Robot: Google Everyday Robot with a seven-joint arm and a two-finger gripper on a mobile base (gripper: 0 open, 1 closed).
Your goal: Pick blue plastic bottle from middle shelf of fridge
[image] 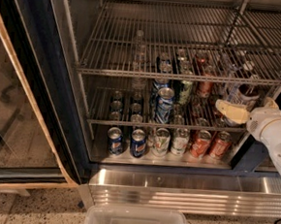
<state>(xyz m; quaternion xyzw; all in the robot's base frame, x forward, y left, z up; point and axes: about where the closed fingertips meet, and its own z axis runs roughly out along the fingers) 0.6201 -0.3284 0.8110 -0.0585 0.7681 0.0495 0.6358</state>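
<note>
- Cream-coloured gripper [234, 111] reaches in from the right edge on a white arm [275, 132], level with the middle shelf [130, 124] of the fridge [58, 102]; it is open.
- Just behind and slightly above the gripper's tip stands the blue plastic bottle [245, 95], upright at the right end of the middle shelf. The gripper crosses in front of its lower part, and contact cannot be made out.
- Left of the gripper, red cans [203, 87] stand on the same rack, and a tall blue can [164, 105] stands near its front middle.
- Below, on the fridge floor, a front row runs from blue cans [115, 140] to red ones [211, 144].
- Under the fridge's ribbed steel strip [172, 196] sits a clear plastic bin [136, 223].
</note>
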